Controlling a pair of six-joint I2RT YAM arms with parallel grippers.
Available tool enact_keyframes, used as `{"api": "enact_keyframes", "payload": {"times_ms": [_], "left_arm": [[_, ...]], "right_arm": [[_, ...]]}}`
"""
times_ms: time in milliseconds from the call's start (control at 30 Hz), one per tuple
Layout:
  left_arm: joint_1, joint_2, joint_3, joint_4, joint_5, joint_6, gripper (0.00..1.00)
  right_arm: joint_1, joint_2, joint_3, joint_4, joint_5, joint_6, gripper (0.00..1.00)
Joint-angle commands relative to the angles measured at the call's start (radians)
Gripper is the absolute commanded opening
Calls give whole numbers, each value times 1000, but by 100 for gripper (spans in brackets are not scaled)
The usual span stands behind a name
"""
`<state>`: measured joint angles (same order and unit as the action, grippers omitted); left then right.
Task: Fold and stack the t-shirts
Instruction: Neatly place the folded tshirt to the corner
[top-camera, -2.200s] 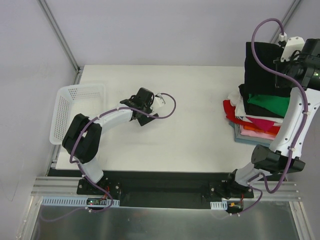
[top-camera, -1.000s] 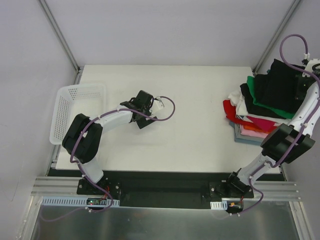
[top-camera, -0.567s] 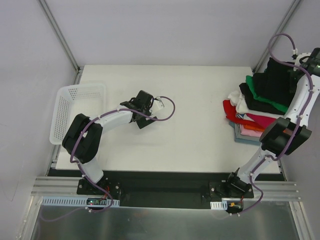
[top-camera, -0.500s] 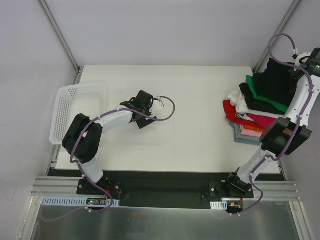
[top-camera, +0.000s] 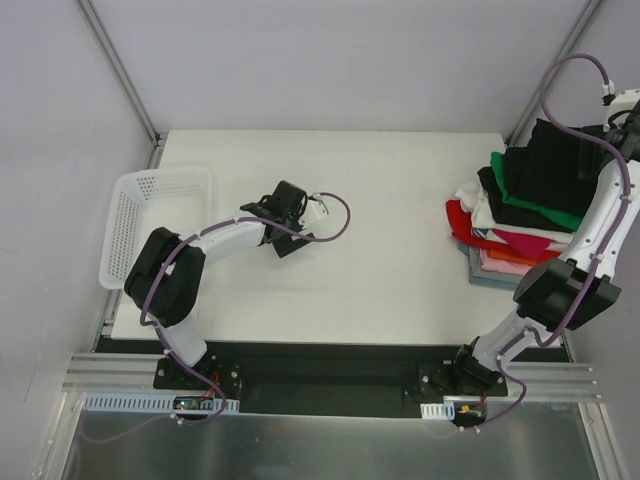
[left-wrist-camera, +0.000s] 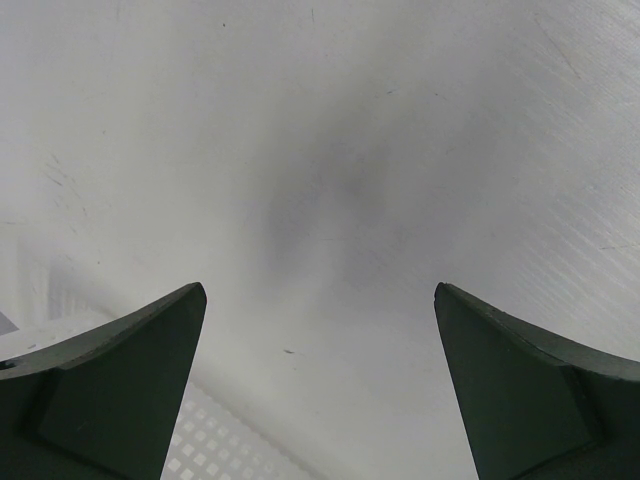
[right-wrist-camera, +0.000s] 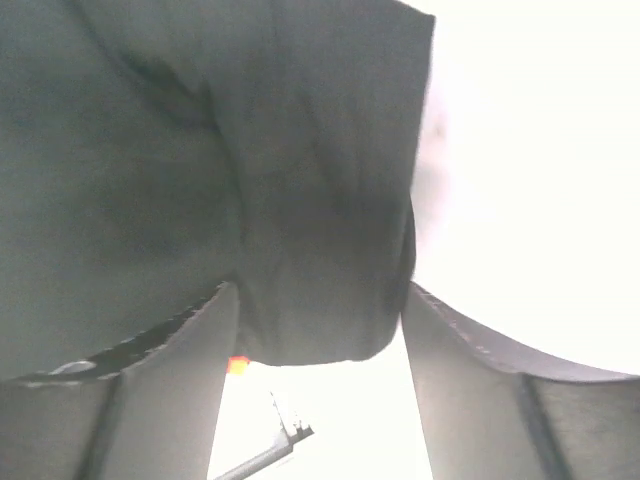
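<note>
Black t-shirt atop the stack, lying between the parted jaws of the right gripper; left gripper, spread wide and empty, stands well apart.

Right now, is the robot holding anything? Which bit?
The left gripper is open and holds nothing. The right gripper has an edge of the black t-shirt between its fingers; whether it grips cannot be told.
</note>
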<state>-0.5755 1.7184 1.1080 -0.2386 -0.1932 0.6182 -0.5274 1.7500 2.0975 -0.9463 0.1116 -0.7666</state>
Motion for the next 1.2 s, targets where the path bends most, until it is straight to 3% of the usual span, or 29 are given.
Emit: {"api": "enact_keyframes", "payload": {"times_ms": [0,233,833,1167], "left_arm": [[-7,-48,-5,5,-17,3,99],[-7,-51,-7,4,-17,2,99],[-7,-52,-16,5,-25,5,99],[-7,-65,-17,7,-35,9,99]], "right_arm": [[20,-121,1,40,-9,18,72],[32,-147,-1,58,-4,12,75],[53,62,-102,116,-95,56,77],[70,-66,-206,129,-147,53,77]]}}
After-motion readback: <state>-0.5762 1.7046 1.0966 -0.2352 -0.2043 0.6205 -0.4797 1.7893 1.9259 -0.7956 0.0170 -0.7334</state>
